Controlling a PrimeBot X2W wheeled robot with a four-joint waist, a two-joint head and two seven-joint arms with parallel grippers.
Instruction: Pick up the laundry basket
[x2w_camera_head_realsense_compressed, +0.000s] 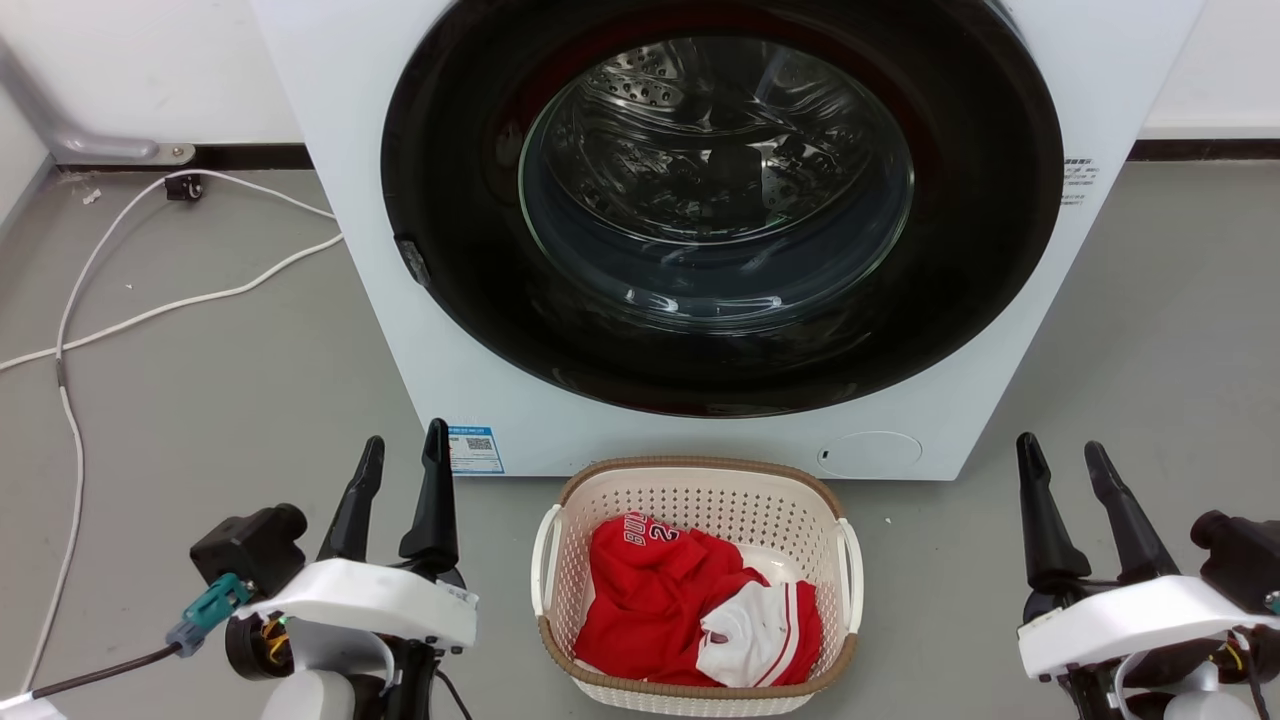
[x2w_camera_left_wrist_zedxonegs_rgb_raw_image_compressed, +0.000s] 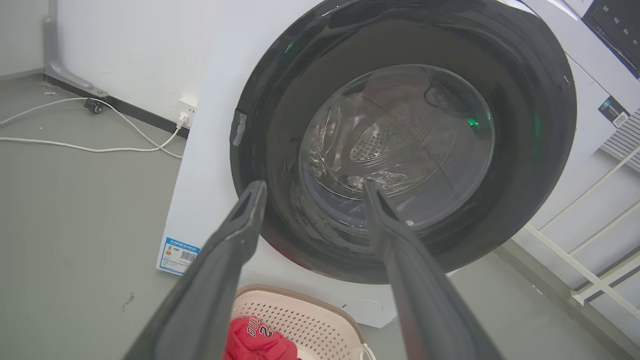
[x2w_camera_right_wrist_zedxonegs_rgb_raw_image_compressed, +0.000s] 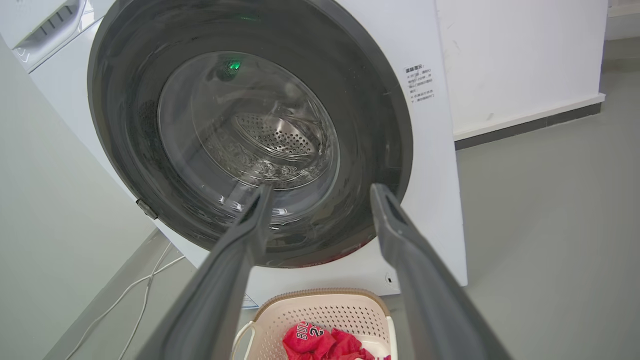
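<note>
The laundry basket (x2w_camera_head_realsense_compressed: 690, 495) sits on the grey floor just in front of the washing machine, cream-white and perforated with a brown rim and white loop handles on its left and right sides. Red and white clothing (x2w_camera_head_realsense_compressed: 690, 605) lies inside it. My left gripper (x2w_camera_head_realsense_compressed: 405, 460) stands open to the basket's left, apart from it. My right gripper (x2w_camera_head_realsense_compressed: 1065, 460) stands open to its right, also apart. Both wrist views catch the basket's far end (x2w_camera_left_wrist_zedxonegs_rgb_raw_image_compressed: 300, 312) (x2w_camera_right_wrist_zedxonegs_rgb_raw_image_compressed: 325, 307) low between the open fingers, with the left gripper (x2w_camera_left_wrist_zedxonegs_rgb_raw_image_compressed: 312, 192) and right gripper (x2w_camera_right_wrist_zedxonegs_rgb_raw_image_compressed: 322, 195) empty.
A white washing machine (x2w_camera_head_realsense_compressed: 400, 330) with a dark round glass door (x2w_camera_head_realsense_compressed: 715, 185), shut, fills the space behind the basket. White cables (x2w_camera_head_realsense_compressed: 150, 310) trail over the floor at the left. A white rail frame (x2w_camera_left_wrist_zedxonegs_rgb_raw_image_compressed: 590, 250) stands to the machine's right.
</note>
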